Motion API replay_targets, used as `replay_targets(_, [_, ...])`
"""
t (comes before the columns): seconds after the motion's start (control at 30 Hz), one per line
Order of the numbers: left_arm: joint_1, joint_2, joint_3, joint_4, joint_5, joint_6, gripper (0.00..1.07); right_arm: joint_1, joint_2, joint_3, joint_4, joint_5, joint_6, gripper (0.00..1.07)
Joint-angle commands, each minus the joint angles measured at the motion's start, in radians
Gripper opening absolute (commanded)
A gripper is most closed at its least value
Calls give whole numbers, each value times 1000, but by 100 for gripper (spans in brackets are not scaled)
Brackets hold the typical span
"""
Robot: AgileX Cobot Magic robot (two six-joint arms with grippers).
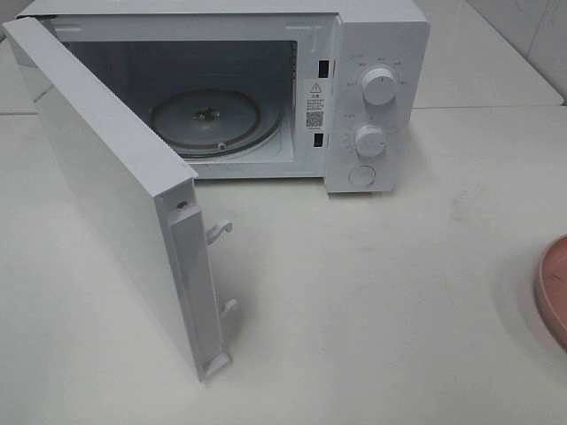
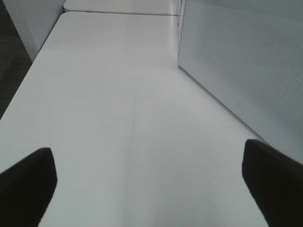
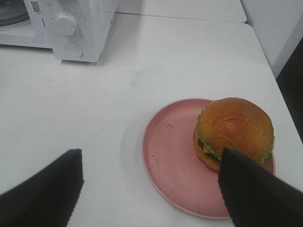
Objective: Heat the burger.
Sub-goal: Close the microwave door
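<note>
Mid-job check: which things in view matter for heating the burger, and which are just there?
For the job:
burger on the pink plate
microwave, door open, turntable bare
right gripper, open, near the burger

Just there:
white table
left gripper, open over bare table

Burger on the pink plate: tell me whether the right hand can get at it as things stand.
Probably yes. The right hand is open just above the burger, which sits uncovered on the plate, nothing between them.
</note>
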Motion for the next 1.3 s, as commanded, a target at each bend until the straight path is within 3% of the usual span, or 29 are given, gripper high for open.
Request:
replay_targets(0.03, [2,-1,-12,0,-31,6,100,-6,-33,3,-4,-13,-7,76])
replay_targets(0.43, [2,137,-29,-17,-135,-1,92,-6,-33,3,-4,-13,-7,76])
replay_targets(0.53, [2,194,-29,-17,-192,-1,85,-6,-33,3,-4,-13,-7,76])
replay_targets(0.6, [2,247,-27,-17,-243,-1,74,-6,-33,3,-4,-13,-7,76])
replay_targets(0.63, [2,247,-27,-17,-243,-1,74,-6,-33,3,-4,-13,-7,76])
replay_targets(0.7, [2,321,-27,-17,-296,-1,61,-6,-33,3,-4,-13,-7,76])
replay_targets(0.73, [2,321,-27,-17,-296,-1,61,-6,-33,3,-4,-13,-7,76])
replay_targets(0.77, [2,342,-27,-17,-310,-1,51,-6,-33,3,-4,-13,-7,76])
replay_targets(0.83, [2,358,-27,-17,-326,-1,47,-6,-33,3,-4,-13,-7,76])
replay_targets(0.9, [2,426,-23,-17,-376,-1,32,-6,-33,3,-4,-13,-7,76])
replay_targets(0.93, [2,426,-23,-17,-376,-1,32,-6,-33,3,-4,-13,-7,76])
replay_targets(0.97, [2,471,-21,-17,-403,-1,19,-6,-33,3,-4,-13,-7,76])
replay_targets(1.0, [2,525,-21,-19,-437,-1,12,-6,-33,3,-4,-13,-7,76])
replay_targets(1.03, [2,525,-21,-19,-437,-1,12,-6,-33,3,-4,-13,-7,76])
replay_targets(1.07, [2,546,-21,-19,-457,-1,0,-6,-33,3,-4,-13,-7,76])
replay_targets(1.23, [2,643,5,-19,-650,6,0,-6,-33,3,-4,-13,-7,76])
replay_targets(1.3, [2,684,51,-19,-836,6,0,-6,-33,3,-4,-13,-7,76])
